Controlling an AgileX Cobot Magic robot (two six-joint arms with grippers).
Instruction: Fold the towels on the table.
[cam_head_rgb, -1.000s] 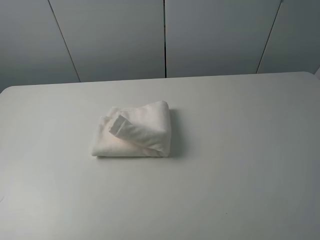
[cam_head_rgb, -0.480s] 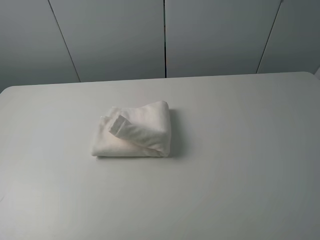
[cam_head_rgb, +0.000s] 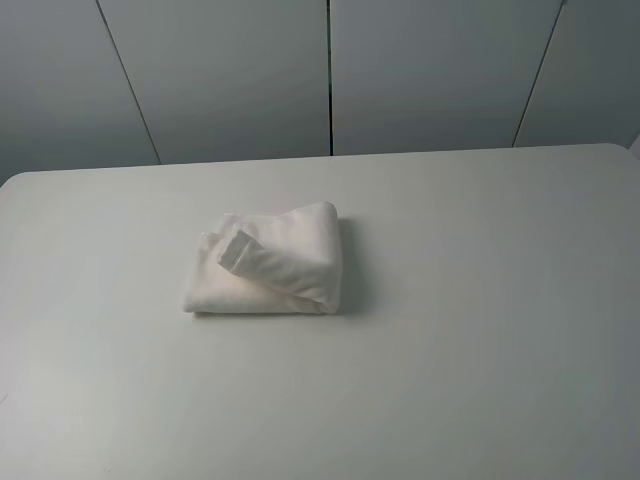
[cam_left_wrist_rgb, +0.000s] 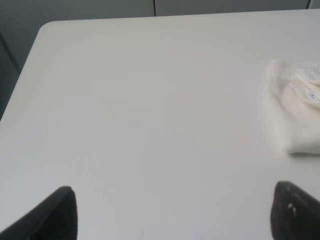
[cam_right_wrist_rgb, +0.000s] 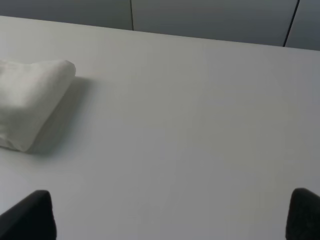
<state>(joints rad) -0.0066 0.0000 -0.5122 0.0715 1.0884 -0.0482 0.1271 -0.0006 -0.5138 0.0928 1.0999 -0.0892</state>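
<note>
Left tool (cam_left_wrist_rgb: 172, 212), right tool (cam_right_wrist_rgb: 170, 215): both spread wide, empty, hanging over bare counter (cam_head_rgb: 480, 330), well apart from towel (cam_head_rgb: 268, 262). Towel folded, bulky, counter centre toward 10 o'clock. Nothing moved over last second; folding judged essentially complete.

The towel's (cam_head_rgb: 268, 262) small label (cam_left_wrist_rgb: 314, 95) print is too blurred to read.

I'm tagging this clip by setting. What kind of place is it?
Probably a lab or test bench rather than a home: a bare white table, plain grey wall panels behind it, and only one folded white towel laid out.
</note>
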